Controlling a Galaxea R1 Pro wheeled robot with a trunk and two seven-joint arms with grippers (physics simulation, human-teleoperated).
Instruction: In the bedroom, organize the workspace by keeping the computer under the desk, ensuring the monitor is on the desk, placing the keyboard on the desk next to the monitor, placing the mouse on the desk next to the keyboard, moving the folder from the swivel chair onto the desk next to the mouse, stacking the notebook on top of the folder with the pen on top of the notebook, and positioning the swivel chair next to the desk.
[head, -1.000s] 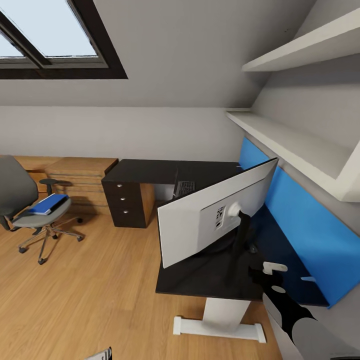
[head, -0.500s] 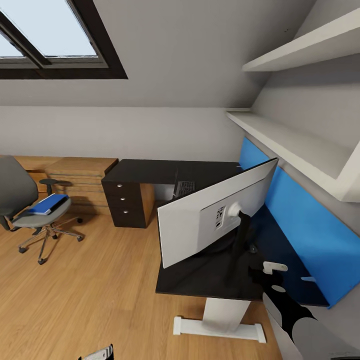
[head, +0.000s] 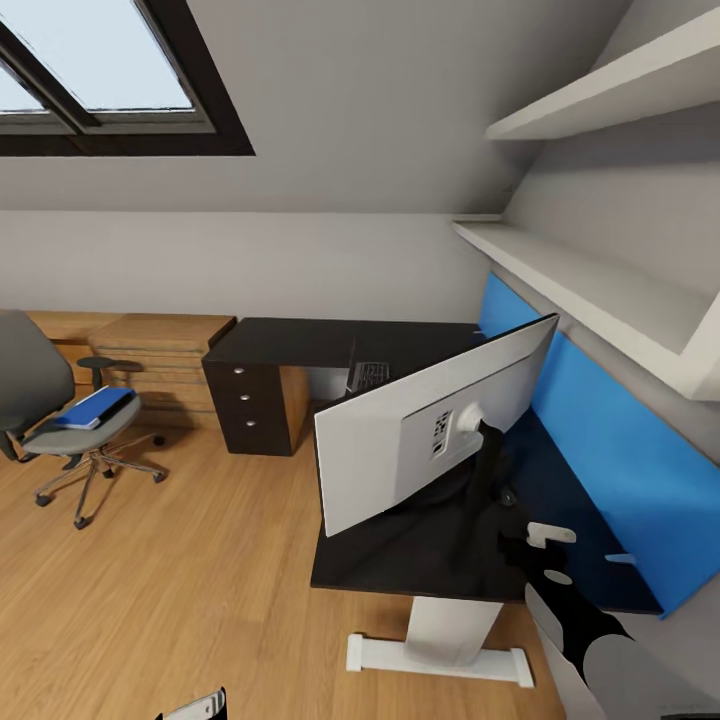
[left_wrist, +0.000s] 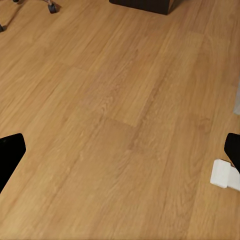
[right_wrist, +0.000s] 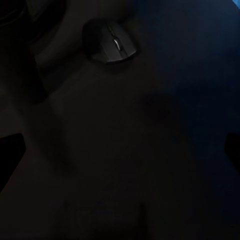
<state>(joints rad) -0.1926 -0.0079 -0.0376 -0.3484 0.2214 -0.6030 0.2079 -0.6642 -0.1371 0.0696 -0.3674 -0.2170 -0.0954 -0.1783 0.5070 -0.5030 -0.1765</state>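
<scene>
**Head view: workspace part-arranged, folder and chair outstanding**

Head view, items on hand. The long L-shaped black-topped desk (head: 300, 342), with black three-drawer unit and white T-foot leg, carries the wide flat monitor (head: 400, 440), its pale grey-white back turned to the camera, upright on a black stand. Judged done: monitor on desk. The slim black keyboard (head: 370, 376) lies on the desk top beyond the monitor, partly hidden by it; it looks placed, though how close it sits cannot be settled. The right wrist view shows a small dark rounded mouse (right_wrist: 109, 46) resting on the dark desk surface, so that step seems met as well.

Outstanding: the flat bright blue folder (head: 97, 407) rests on the seat of the grey swivel chair (head: 60, 425), which stands well apart from the desk on the light wooden floor (left_wrist: 120, 120). Notebook, pen and computer are not made out.

The right gripper (head: 545, 540) hangs over the desk behind the monitor; the left gripper (left_wrist: 120, 150) faces bare floor. Both wrist views show the fingertips spread wide at the frame edges with nothing between them.

Markings: the panel on the monitor's back is too small to read; no brand or writing is legible.
</scene>
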